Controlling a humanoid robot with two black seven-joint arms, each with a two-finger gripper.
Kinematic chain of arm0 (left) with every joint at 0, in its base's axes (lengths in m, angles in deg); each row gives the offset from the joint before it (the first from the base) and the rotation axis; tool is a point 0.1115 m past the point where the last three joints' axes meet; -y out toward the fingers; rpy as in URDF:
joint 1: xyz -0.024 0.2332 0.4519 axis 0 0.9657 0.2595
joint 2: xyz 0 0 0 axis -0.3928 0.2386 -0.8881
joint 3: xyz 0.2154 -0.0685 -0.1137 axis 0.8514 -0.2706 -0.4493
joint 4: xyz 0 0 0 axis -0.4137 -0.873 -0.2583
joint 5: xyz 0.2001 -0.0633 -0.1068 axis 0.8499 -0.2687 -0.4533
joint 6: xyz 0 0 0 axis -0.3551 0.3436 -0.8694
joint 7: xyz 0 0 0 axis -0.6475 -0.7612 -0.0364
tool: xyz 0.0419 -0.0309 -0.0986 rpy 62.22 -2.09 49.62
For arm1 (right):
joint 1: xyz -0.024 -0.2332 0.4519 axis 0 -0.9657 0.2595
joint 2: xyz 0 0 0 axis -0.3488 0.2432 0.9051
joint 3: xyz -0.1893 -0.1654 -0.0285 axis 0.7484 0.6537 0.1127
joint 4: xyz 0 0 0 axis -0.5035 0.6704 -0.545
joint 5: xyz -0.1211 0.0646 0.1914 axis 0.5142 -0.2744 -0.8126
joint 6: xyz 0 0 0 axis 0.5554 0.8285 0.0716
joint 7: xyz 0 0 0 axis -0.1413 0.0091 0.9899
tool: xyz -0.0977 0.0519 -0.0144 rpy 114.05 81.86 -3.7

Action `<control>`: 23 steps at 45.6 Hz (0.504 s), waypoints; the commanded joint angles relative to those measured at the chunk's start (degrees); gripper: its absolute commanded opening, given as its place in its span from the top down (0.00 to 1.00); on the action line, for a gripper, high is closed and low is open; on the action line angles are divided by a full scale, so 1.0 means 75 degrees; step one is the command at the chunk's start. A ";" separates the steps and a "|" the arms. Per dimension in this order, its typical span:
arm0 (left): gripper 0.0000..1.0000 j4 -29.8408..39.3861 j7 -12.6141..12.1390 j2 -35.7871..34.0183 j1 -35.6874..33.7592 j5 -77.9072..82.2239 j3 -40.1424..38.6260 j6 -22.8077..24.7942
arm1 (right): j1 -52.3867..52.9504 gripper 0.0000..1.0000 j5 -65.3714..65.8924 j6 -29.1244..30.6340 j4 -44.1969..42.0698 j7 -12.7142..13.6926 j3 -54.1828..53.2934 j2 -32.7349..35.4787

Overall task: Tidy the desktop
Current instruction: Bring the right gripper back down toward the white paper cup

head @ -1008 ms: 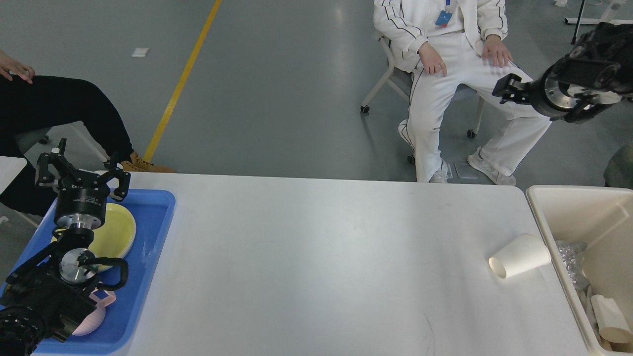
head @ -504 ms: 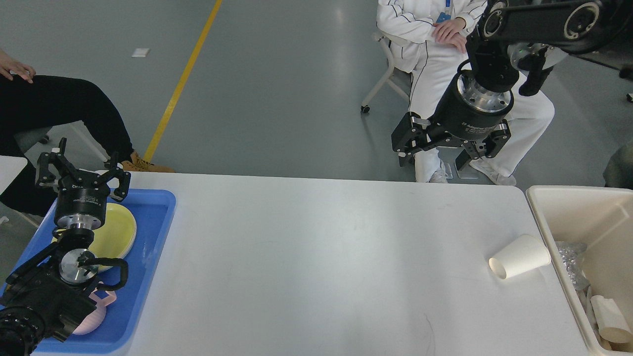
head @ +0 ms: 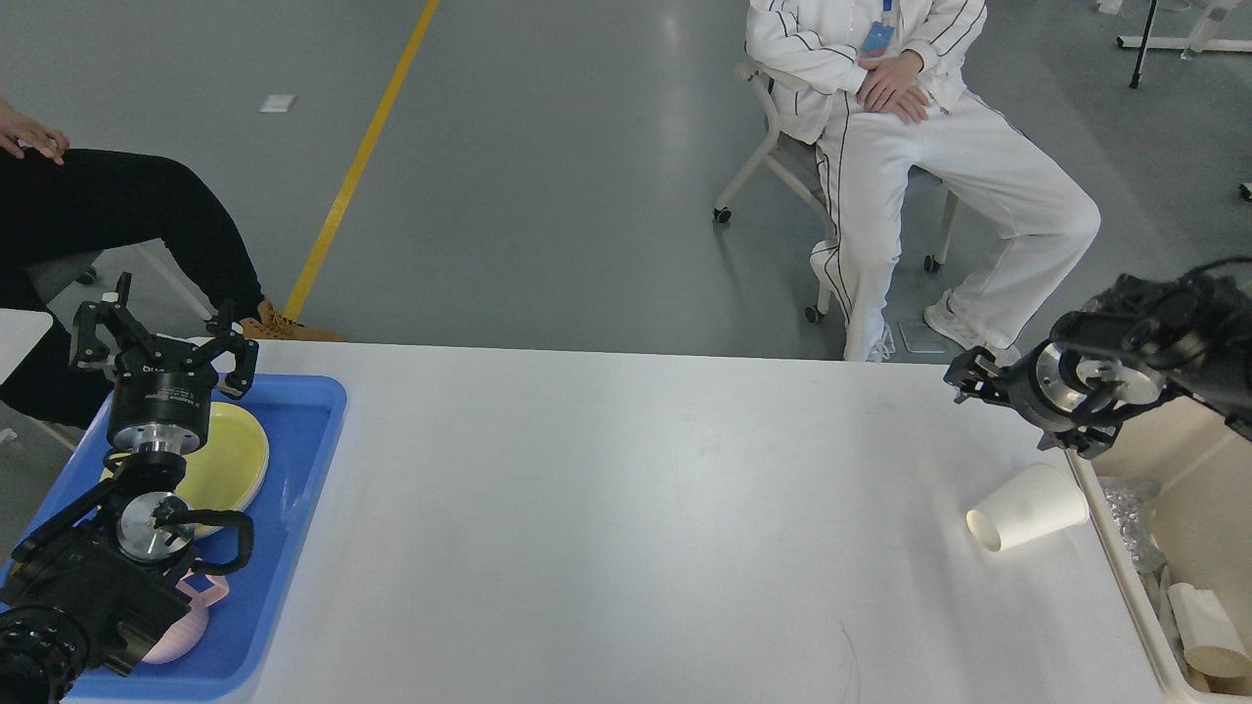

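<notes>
1. The desktop (head: 626,508) fills the lower middle of the head view, a wide white top with a blue tray (head: 293,548) over its left end and a cream bin (head: 1154,606) against its right end.
2. One loose item lies on the bare surface: a white paper cup (head: 1027,506), tipped on its side near the right edge, its base facing left and its mouth just beside the bin wall.
3. The bin already holds another paper cup (head: 1208,626) and some crumpled foil (head: 1125,508); the tray holds yellow plates (head: 230,460) and something pink under the left arm.
4. Step in hand, as I judge it: clearing the tipped cup into the bin, the reach for it not yet made.
5. The right gripper (head: 968,376) hangs above the desktop's far right part, up and slightly left of the cup and clear of it. Its fingers are parted wide.
6. The left gripper (head: 161,328) stands over the tray's far end, fingers spread wide, holding nothing, well apart from the cup.
7. The next move calls for the right gripper to come down toward the cup, turn across its tapered side and squeeze lightly, since thin paper crushes or rolls away easily.
</notes>
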 commanded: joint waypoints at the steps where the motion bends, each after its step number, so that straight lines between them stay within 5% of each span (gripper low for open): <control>1: 0.04 0.0000 0.0000 -0.0001 0.0000 -0.0008 0.0000 0.0000 | -0.1076 0.00 0.0000 -0.0424 -0.0893 -0.0007 -0.0526 0.0019; 23: 0.04 0.0000 0.0000 -0.0001 0.0000 -0.0008 0.0000 0.0000 | -0.1687 0.00 0.0023 -0.0436 -0.1082 -0.0007 -0.0620 -0.0099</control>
